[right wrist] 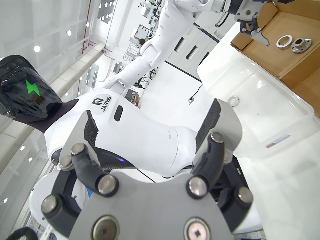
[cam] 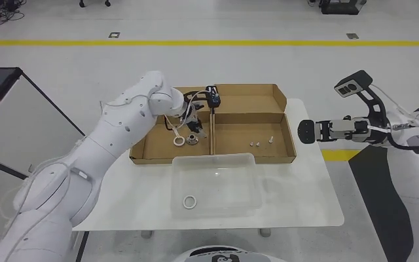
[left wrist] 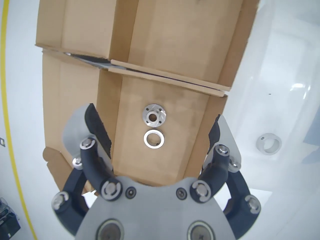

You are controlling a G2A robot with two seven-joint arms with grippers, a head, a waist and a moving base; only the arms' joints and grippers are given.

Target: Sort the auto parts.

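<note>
Inside the left compartment of the cardboard tray [cam: 154, 147], a flat ring [left wrist: 154, 139] and a flanged hub [left wrist: 154, 115] lie just beside each other. Your left gripper [left wrist: 156, 123] hangs above them, jaws apart, nothing held. Reads as between picks: one collar [left wrist: 269, 143] lies unsorted in the clear tub [cam: 213, 157] on the worktop [cam: 308, 196]. Next, swing over the tub, drop low, close on the collar. Right gripper [right wrist: 153, 111] parked off the worktop's side, jaws apart.

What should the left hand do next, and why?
Probably swing the left hand toward the clear bin: it is open and empty above the box, where a ring and flange already lie, while a loose ring lies in the bin.
</note>
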